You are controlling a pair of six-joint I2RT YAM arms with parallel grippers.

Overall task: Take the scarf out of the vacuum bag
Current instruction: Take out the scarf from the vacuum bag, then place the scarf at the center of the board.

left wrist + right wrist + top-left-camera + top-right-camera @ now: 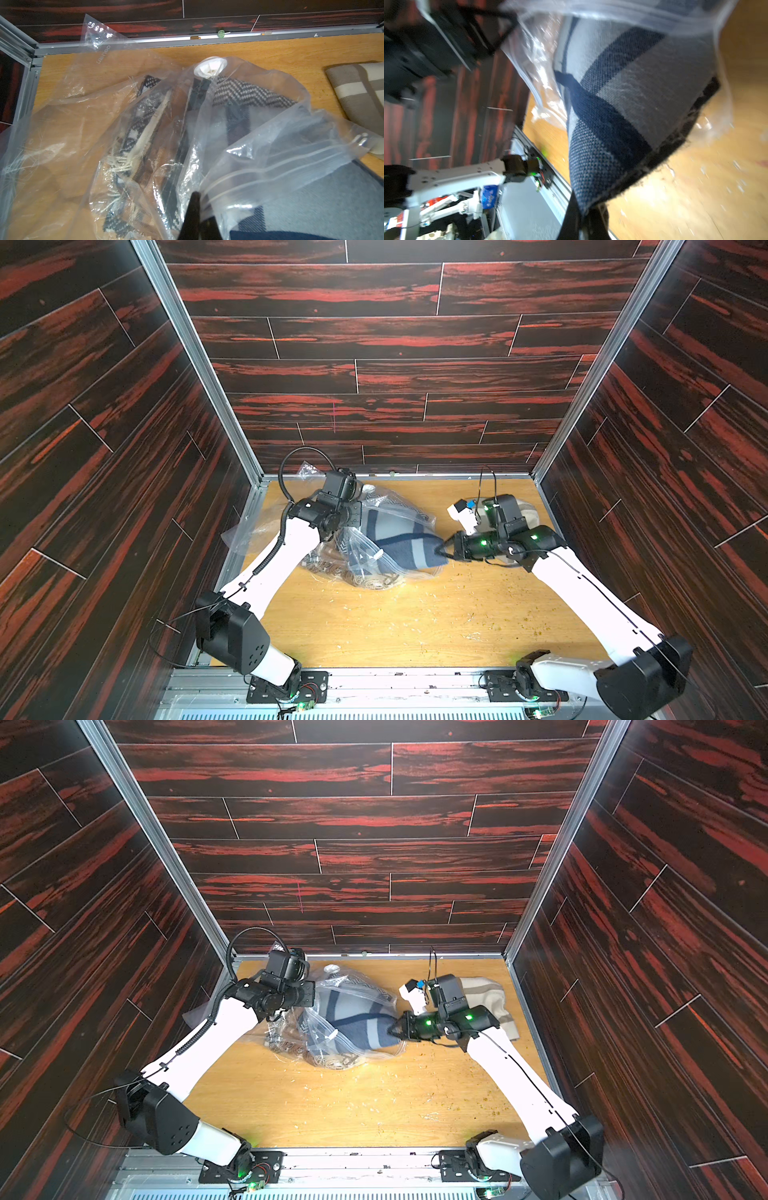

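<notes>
The clear crinkly vacuum bag (249,531) (361,990) lies at the back left of the wooden table, its round white valve (209,67) facing the back wall. My left gripper (197,200) is shut on the bag's zip-seal edge, near the small white slider clip (377,554). A blue and grey striped scarf (399,543) (357,1029) (612,104) sticks partway out of the bag's mouth. My right gripper (440,549) (392,1029) (583,209) is shut on its outer end, well above the table. A brown and black patterned scarf with fringe (145,128) lies deeper inside the bag.
A folded beige striped scarf (530,510) (486,990) (357,93) lies on the table at the back right, behind my right wrist. Dark wood-patterned walls and a metal frame (249,485) close in the back and both sides. Small crumbs (490,605) dot the table's right side.
</notes>
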